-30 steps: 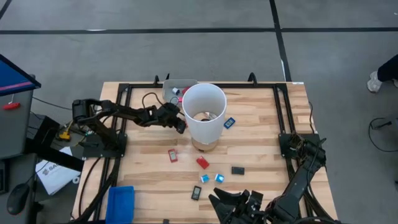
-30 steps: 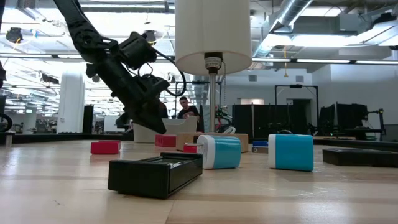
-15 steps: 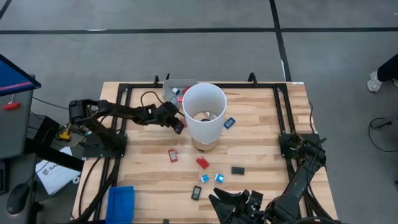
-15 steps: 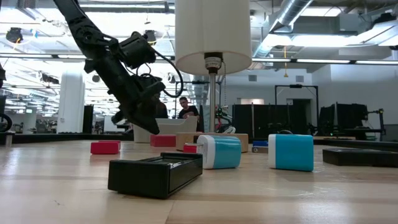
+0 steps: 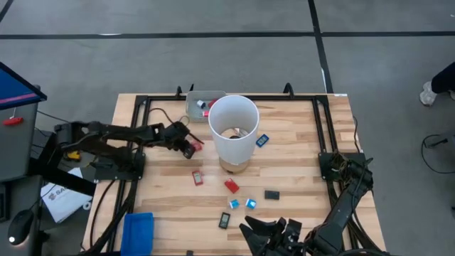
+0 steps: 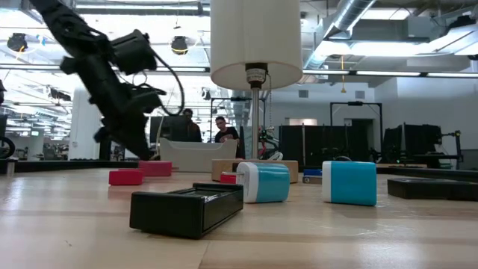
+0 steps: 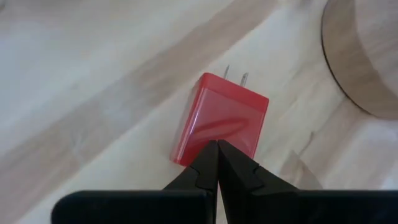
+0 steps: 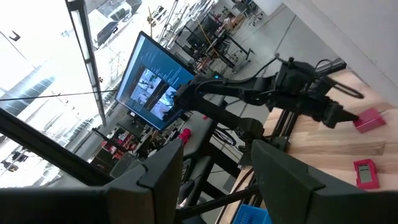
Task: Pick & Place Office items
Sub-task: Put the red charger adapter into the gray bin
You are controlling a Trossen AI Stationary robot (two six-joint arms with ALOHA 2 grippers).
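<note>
My left gripper (image 5: 188, 146) is shut, left of the tall white cylinder (image 5: 233, 128). Its tips stand at a small red block with two metal prongs (image 7: 224, 121), which lies flat on the table and also shows in the low view (image 6: 154, 169). Other small pieces lie nearer the front: two red (image 5: 197, 178) (image 5: 231, 186), two light blue (image 5: 234, 204) (image 5: 250, 203), two black (image 5: 271, 194) (image 5: 224, 220), and one blue (image 5: 262, 140) right of the cylinder. My right gripper (image 5: 250, 231) is open and empty at the table's near edge. My left gripper's shut fingertips (image 7: 208, 155) meet the red block at its end opposite the prongs (image 7: 198, 144). They come slanting down from the table's left. The block lies flat on the table. The tips hide the exact spot of contact.
The cylinder stands on a round wooden base (image 7: 360, 62) close to the right of the red block. A grey tray (image 5: 197, 105) with small pieces sits at the far edge. A blue tray (image 5: 138, 231) sits at the near left corner. Bare wood lies left of the block.
My left gripper has drawn back toward the table's left edge, away from the white cylinder, and has stayed shut. The red block has slid along the table with it, away from the cylinder.
</note>
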